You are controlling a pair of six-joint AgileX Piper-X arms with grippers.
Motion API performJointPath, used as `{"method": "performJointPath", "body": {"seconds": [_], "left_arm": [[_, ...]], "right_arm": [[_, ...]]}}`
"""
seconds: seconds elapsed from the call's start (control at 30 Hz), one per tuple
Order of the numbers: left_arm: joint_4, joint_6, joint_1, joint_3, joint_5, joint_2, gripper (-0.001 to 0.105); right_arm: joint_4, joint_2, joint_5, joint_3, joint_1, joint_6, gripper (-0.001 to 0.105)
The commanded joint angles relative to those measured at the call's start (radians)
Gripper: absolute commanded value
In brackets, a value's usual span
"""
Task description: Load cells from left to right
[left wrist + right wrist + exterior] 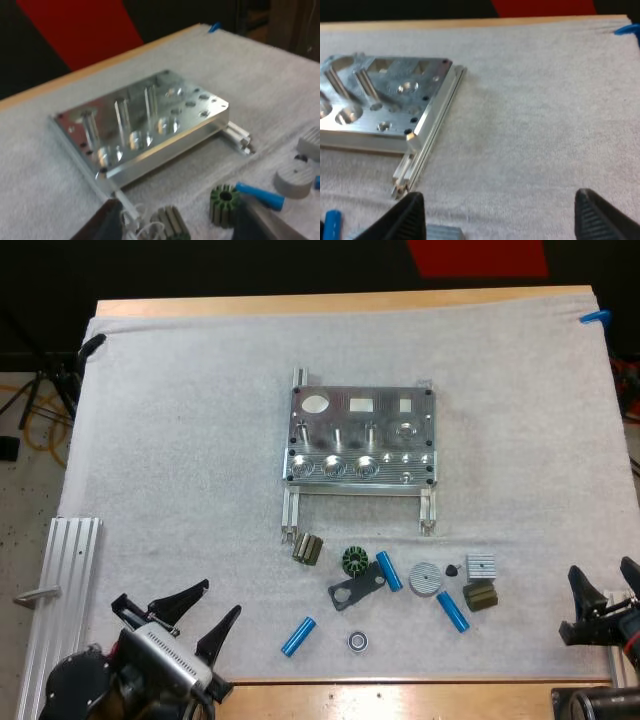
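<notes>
The nearest bright blue cylindrical cell (298, 636) is found on the white mat (180, 440), just right of the left gripper (222, 598), whose fingers are spread and empty. Its long axis is slanted toward the machined metal fixture (360, 437). The right gripper (603, 580), likewise spread and empty, is set well apart.

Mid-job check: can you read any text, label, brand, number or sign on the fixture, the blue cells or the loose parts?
None: no text, number or sign can be read in any view.
On the metal fixture: bare machined metal, no legible engraving.
On the blue cells: plain blue, no print visible.
On the small dark parts: no markings I can make out.
</notes>
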Motion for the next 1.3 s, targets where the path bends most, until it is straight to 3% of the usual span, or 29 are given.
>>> {"method": "performJointPath", "body": {"seconds": [0.0,0.2,0.5,0.77,0.83,0.9,1.13,1.27], "left_arm": [[-0.006,-0.017,-0.005,-0.023,0.046,0.005,0.049],[0.005,-0.017,-0.089,-0.057,0.130,0.080,0.049],[0.079,-0.017,-0.274,-0.120,0.129,0.190,0.049],[0.165,-0.017,-0.389,-0.120,0.127,0.384,0.049],[0.161,-0.017,-0.410,-0.120,0.107,0.451,0.049],[0.153,-0.012,-0.437,-0.120,0.003,0.539,0.049],[0.179,-0.015,-0.531,-0.118,-0.134,0.824,0.049],[0.138,-0.061,-0.601,-0.114,-0.268,0.994,0.049]], "right_arm": [[0.014,0.039,-0.028,-0.033,-0.005,-0.037,0.062],[0.040,0.193,-0.203,-0.137,0.037,-0.041,0.062],[0.073,0.358,-0.212,-0.253,0.236,-0.048,0.062],[0.041,0.419,-0.179,-0.267,0.386,-0.011,0.062],[0.030,0.432,-0.166,-0.267,0.406,0.015,0.062],[0.005,0.445,-0.155,-0.267,0.420,0.037,0.062],[-0.076,0.472,-0.150,-0.267,0.420,0.102,0.062],[-0.079,0.474,-0.150,-0.267,0.420,0.106,0.062]]}}
